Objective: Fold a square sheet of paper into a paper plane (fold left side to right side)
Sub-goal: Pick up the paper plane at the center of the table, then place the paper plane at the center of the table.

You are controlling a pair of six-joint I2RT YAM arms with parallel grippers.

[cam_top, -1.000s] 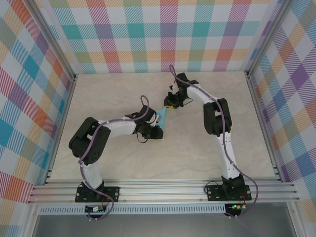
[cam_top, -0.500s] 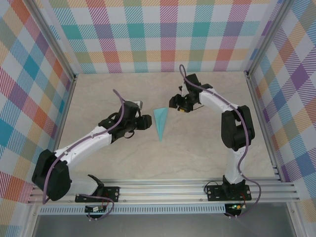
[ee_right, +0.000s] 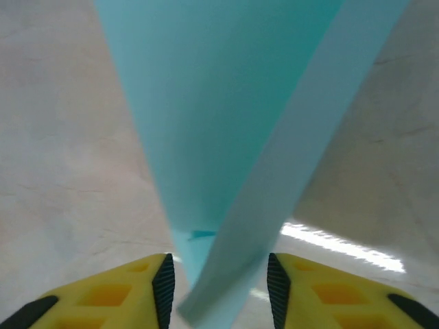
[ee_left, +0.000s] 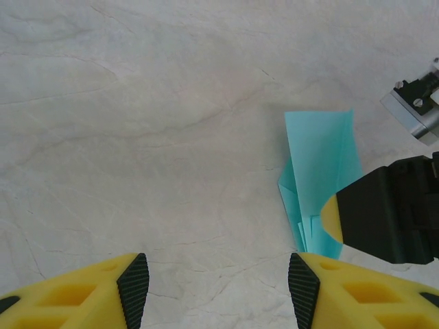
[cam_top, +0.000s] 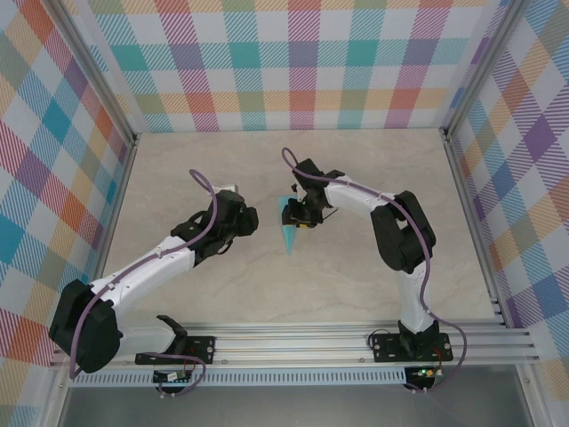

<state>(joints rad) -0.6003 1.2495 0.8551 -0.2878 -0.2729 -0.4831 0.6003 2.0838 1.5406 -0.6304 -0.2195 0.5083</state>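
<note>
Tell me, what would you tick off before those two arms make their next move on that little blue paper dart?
1. Paper plane on the table, within both arms' reach: ok.
2. Right gripper at the plane's narrow end: ok.
3. Right gripper's hold on the paper: not ok; its jaws stand apart with a raised flap between them.
4. Left gripper clear of the paper: ok; jaws open over bare table beside it.
5. Creases crisp and even: cannot tell; too small and blurred.
</note>
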